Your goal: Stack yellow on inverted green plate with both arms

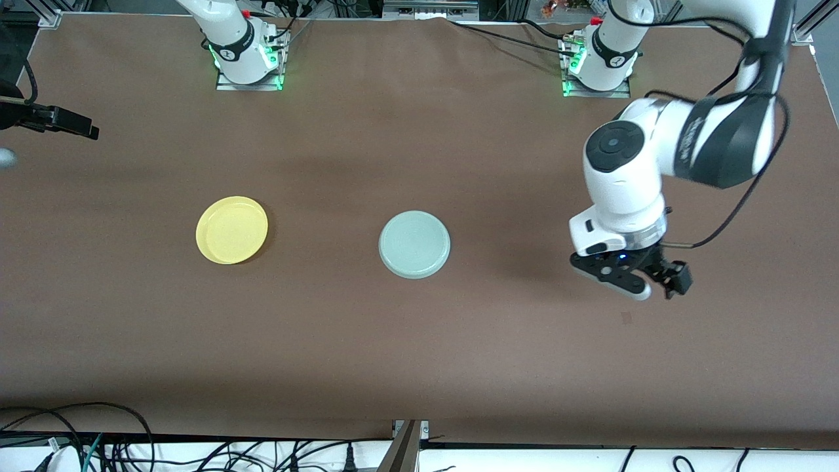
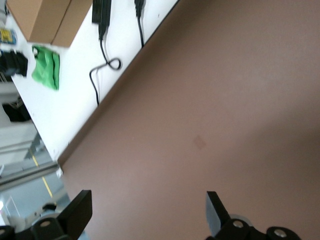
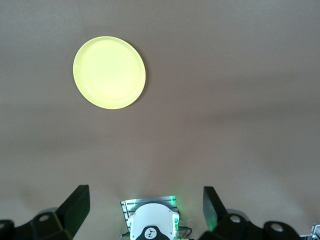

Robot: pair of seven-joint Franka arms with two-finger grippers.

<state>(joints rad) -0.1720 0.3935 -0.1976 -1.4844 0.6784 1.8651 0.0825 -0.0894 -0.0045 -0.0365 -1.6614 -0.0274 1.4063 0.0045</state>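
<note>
On the brown worktop (image 1: 419,341), the left gripper (image 1: 645,278) hangs over a bare stretch toward the left arm's end, its jaws spread wide and holding nothing; in the left wrist view only cloth shows between its fingers (image 2: 217,212). The green plate (image 1: 414,244) lies near the middle of the worktop, well apart from those jaws, with its flat underside up. The yellow plate (image 1: 232,229) lies rim up toward the right arm's end, apart from the green one. The right gripper (image 3: 145,210) is at the far left edge of the front view; its jaws stand wide open and empty, high above the worktop, with the yellow plate well clear of them. No readable writing shows.
</note>
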